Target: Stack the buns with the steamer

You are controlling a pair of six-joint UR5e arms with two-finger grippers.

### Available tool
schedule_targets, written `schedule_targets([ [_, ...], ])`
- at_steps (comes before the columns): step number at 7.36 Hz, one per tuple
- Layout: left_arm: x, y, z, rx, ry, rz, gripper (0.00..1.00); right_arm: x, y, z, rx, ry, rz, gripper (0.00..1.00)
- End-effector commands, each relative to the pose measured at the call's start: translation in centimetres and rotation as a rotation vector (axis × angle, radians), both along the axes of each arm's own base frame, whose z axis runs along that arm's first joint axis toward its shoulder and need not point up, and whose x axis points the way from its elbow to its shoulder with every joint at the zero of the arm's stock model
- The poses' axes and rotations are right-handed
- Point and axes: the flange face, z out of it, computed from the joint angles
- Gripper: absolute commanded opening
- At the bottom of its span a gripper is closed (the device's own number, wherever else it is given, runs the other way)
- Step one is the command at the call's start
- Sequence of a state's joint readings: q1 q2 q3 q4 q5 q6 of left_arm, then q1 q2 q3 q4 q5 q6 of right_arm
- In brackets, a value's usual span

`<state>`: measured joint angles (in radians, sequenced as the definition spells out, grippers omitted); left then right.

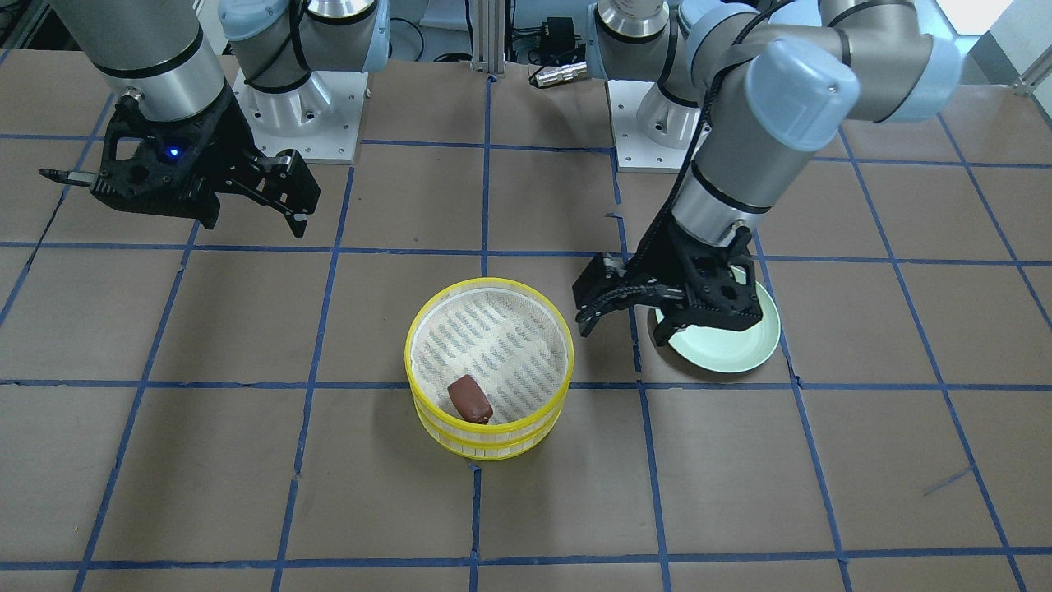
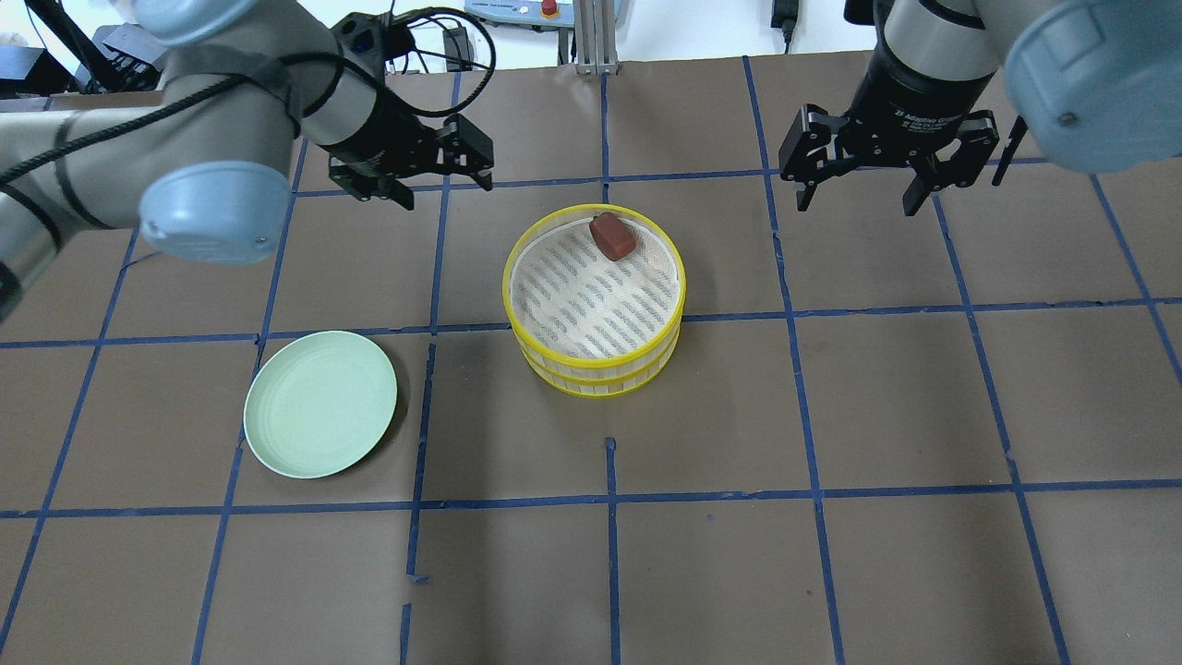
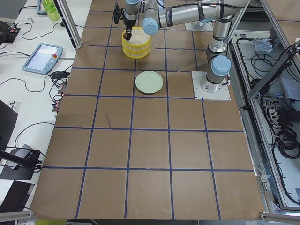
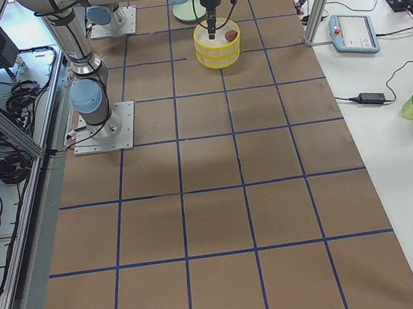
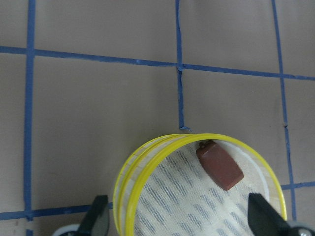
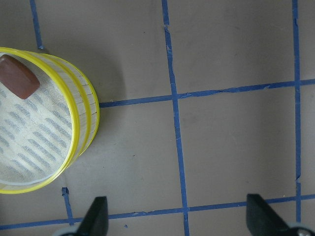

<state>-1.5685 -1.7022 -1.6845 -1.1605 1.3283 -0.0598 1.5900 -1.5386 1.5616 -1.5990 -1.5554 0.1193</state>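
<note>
Overhead, shows 2 steamer trays point(image 2: 596, 374) stacked mid-table, brown bun point(image 2: 612, 236) in top tray by far rim; left gripper point(image 2: 446, 187), right gripper point(image 2: 859, 205) both spread, empty, beyond stack. Front-facing, shows green plate point(image 1: 731, 349) apart from stack. Wrist-side, confirms both pincers wide.

A: Where does the brown bun point(image 2: 612, 236) lie?
B: On the mesh floor of the steamer point(image 2: 596, 372), in the upper of its two stacked trays, against the far rim.
A: And the grippers?
B: The left gripper point(image 2: 446, 185) and the right gripper point(image 2: 859, 205) hang spread and empty beyond it. The green plate point(image 2: 319, 404) lies to its left.
</note>
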Motion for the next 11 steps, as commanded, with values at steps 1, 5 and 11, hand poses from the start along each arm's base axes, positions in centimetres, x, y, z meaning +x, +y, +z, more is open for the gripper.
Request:
schedule_targets([
  [1, 5.3, 5.0, 7.0, 0.076, -0.1, -0.021, 1.0, 0.0, 0.0, -0.1, 0.004, -0.001, 0.002, 1.0],
  [5, 6.1, 7.7, 10.0, 0.163, -0.2, -0.023, 1.0, 0.2, 0.1, -0.1, 0.002, -0.005, 0.003, 1.0],
  [11, 5.9, 8.1, 8.9, 0.186, -0.203, -0.031, 1.0, 0.1, 0.1, 0.1, -0.001, -0.008, 0.002, 1.0],
])
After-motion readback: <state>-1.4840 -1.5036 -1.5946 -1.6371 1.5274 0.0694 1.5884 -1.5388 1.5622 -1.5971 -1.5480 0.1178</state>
